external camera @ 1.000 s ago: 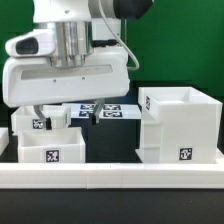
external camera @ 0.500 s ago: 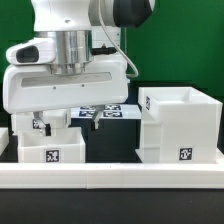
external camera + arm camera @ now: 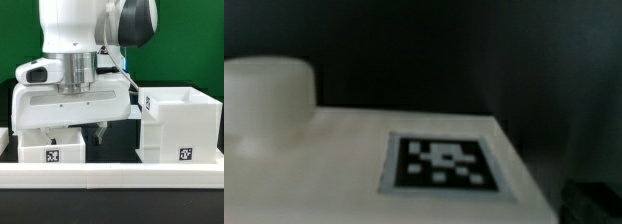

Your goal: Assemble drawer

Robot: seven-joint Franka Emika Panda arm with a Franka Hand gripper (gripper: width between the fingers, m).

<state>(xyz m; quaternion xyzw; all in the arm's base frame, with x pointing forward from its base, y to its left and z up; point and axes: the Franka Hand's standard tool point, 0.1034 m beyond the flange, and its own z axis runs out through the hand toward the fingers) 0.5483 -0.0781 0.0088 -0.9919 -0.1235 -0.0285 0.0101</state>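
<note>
A small white open-top tray (image 3: 52,152) with a tag stands at the front on the exterior view's left. The tall white case (image 3: 180,122) with a tag stands on the right. My gripper (image 3: 70,134) hangs low over the tray's right wall and is open. One dark finger (image 3: 100,131) shows beside the tray's right end, and the other reaches down into the tray. The blurred wrist view shows a white surface with a tag (image 3: 441,162) and a rounded white stub (image 3: 263,98) close below the hand. I cannot make out a second tray for sure.
The long low white rail (image 3: 110,179) runs along the front edge. A white piece (image 3: 5,137) shows at the far left edge. The gripper's wide white hand (image 3: 75,100) hides the table behind it. A green wall is at the back.
The hand has come down and shifted a little to the exterior view's right. It now sits astride the tray's right wall and covers the marker board. The jaws stay open.
</note>
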